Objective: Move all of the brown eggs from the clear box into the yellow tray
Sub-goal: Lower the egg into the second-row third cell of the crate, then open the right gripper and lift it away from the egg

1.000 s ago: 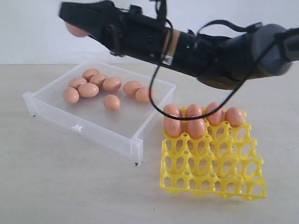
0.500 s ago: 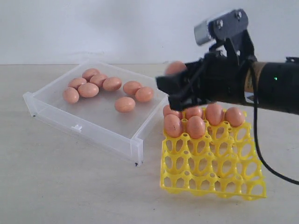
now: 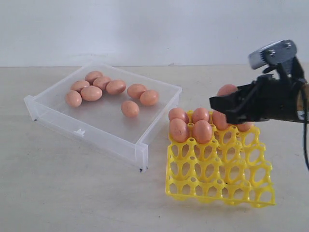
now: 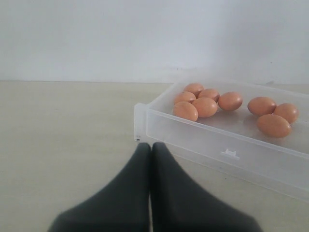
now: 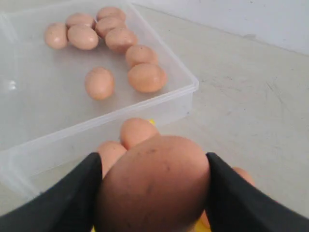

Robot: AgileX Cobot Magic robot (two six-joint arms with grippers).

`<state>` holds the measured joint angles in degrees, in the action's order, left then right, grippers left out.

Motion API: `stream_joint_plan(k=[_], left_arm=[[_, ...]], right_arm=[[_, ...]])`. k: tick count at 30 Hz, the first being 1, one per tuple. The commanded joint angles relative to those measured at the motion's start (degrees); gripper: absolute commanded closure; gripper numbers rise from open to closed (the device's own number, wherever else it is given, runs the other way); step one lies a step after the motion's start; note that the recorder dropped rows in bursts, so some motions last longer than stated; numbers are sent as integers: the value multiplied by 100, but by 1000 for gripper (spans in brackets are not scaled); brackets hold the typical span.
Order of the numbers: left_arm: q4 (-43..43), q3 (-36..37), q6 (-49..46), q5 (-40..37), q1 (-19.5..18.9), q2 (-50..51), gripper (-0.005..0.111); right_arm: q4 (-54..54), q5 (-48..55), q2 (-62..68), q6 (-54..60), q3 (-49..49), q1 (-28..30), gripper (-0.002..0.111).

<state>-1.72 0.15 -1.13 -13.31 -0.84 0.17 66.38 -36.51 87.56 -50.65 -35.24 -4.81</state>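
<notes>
Now right tool (image 3: 223, 102) with 1 egg (image 3: 226, 90) has shifted over yellow tray (image 3: 219, 179).

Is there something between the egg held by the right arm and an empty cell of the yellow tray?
Nothing visible blocks it. The held egg hangs over the back of the yellow tray, where other eggs already sit; open cells lie nearer the front.
</notes>
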Motion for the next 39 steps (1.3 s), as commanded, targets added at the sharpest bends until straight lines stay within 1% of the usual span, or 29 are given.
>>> stream_joint_plan(k=[1,3,5,10,13,14,15,16,17,18,20,24,28,31,33,34,35,36,37,38,39], left_arm=[[-31,-15,-3,0,25,-17,111],[-31,-15,-3,0,25,-17,111],[-31,-15,-3,0,25,-17,111],[-31,-15,-3,0,25,-17,111],[-31,-15,-3,0,25,-17,111],[-31,-15,-3,0,25,-17,111],[-31,-15,-3,0,25,-17,111],[-31,-15,-3,0,25,-17,111],[-31,-15,-3,0,25,-17,111],[-31,-15,-3,0,25,-17,111],[-31,-15,-3,0,25,-17,111],[-31,-15,-3,0,25,-17,111],[-31,-15,-3,0,25,-17,111],[-31,-15,-3,0,25,-17,111],[-31,-15,-3,0,25,-17,111],[-31,-15,-3,0,25,-17,111],[-31,-15,-3,0,25,-17,111],[-31,-15,-3,0,25,-17,111],[-31,-15,-3,0,25,-17,111],[-31,-15,-3,0,25,-17,111],[-31,-15,-3,0,25,-17,111]], right_arm=[[1687,-2069,169,-1364,-20,1192,109],[1746,-2689,312,-1350,-20,1493,109],[1994,-2872,388,-1191,-20,1570,109],[2388,-2170,400,-982,-20,1559,109],[2420,-1740,400,-426,-20,1544,109],[2185,-1352,443,96,-20,1427,109],[2010,-1215,494,374,-20,1326,109],[1630,-1091,740,904,-20,1093,109],[1487,-1131,853,1081,-20,1014,109],[1345,-1202,1123,1526,-20,825,109],[1120,-1202,1369,2069,-20,695,109],[203,-1174,1510,2722,-20,695,109],[-12,-1180,1593,2801,-36,695,108],[-12,-1215,1765,2811,-36,695,100],[-12,-1422,1786,2810,-36,695,89],[-40,-1601,1774,2810,-36,695,81],[-63,-1632,1774,2810,-36,695,74],[-88,-1608,1774,2810,-36,695,65],[-112,-1588,1774,2810,-36,695,61],[-155,-1588,1774,2810,-36,695,54],[-154,-1588,1774,2810,-36,695,51]])
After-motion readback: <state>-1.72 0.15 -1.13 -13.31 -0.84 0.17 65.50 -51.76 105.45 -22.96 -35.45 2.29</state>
